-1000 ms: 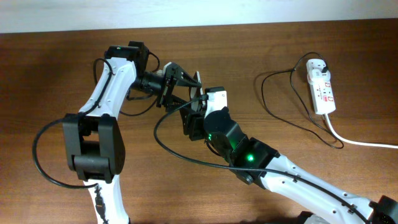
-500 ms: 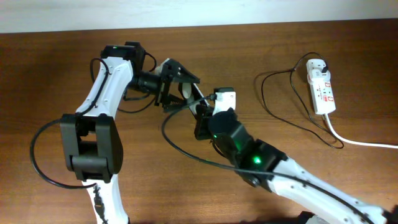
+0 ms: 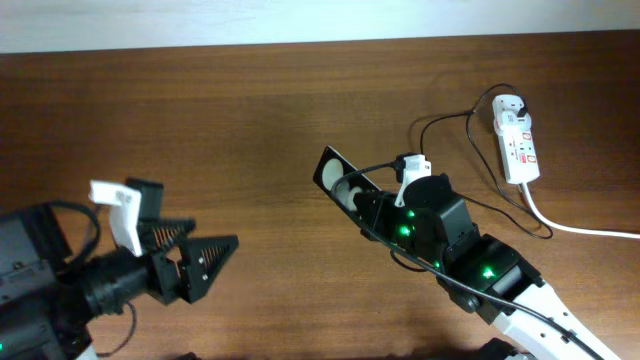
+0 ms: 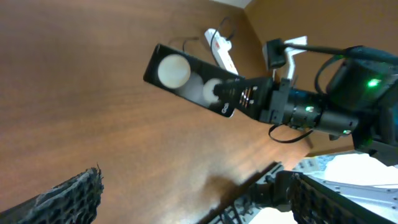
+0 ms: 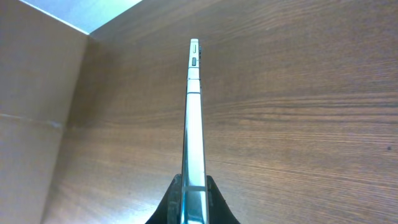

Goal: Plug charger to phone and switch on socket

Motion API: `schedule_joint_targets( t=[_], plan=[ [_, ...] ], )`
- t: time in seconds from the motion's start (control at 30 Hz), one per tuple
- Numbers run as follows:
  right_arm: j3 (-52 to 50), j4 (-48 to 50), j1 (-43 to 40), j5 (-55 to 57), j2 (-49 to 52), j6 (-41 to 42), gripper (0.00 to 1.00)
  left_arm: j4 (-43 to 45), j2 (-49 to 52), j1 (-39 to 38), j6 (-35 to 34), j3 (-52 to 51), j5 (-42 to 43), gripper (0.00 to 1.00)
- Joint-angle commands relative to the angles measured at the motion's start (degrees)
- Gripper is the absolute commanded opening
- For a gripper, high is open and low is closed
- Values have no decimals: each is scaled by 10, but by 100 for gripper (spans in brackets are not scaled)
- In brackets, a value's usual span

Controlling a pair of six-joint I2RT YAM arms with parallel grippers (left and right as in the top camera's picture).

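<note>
The left arm (image 3: 60,290) is now sitting pulled back into the lower-left corner of the overhead view, well away from the middle of the table where it was meeting the other arm a second ago. The right arm (image 3: 480,270) is holding the phone further to the right than before.

The brown wooden table (image 3: 250,100) is filling all three views. The right arm is reaching in from the lower right towards the centre, green lights glowing along it. The left gripper (image 3: 215,265) is pointing right with its fingers (image 4: 74,196) spread wide apart and nothing between them. The right gripper (image 5: 193,199) is clamping one end of the phone (image 3: 333,172), its two fingers pressing on the flat faces.

The white power strip (image 3: 517,138) is lying near the right end of the table, well apart from both grippers, with a black plug (image 3: 520,103) sitting in its far end and its thick white cord (image 3: 590,230) trailing off to the right edge.

The phone is sticking out of the right gripper towards the upper left and appearing to be lifted off the wood. Its glossy black face with two white round spots is showing in the left wrist view (image 4: 193,84), and its thin edge is facing the right wrist camera.

The black charger cable (image 3: 432,165) is looping on the table just left of the power strip, apart from the phone; its tip is too small to make out
</note>
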Motion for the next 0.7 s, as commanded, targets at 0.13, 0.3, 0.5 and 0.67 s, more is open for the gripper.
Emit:
schedule_joint_targets(
  t=[0.13, 0.3, 0.5, 0.67],
  plan=[
    [0, 13, -3, -26, -26, 8, 4, 359, 112, 50, -236, -410, 230, 99],
    [-86, 174, -2, -26, -25, 172, 4, 380, 351, 48, -236, -411, 297, 99],
    [-141, 379, -2, -127, 82, 245, 4, 494, 390, 48, -237, -392, 324, 99],
    [-141, 409, -2, -129, 96, 245, 4, 820, 390, -28, -592, -338, 202, 99]
  ],
)
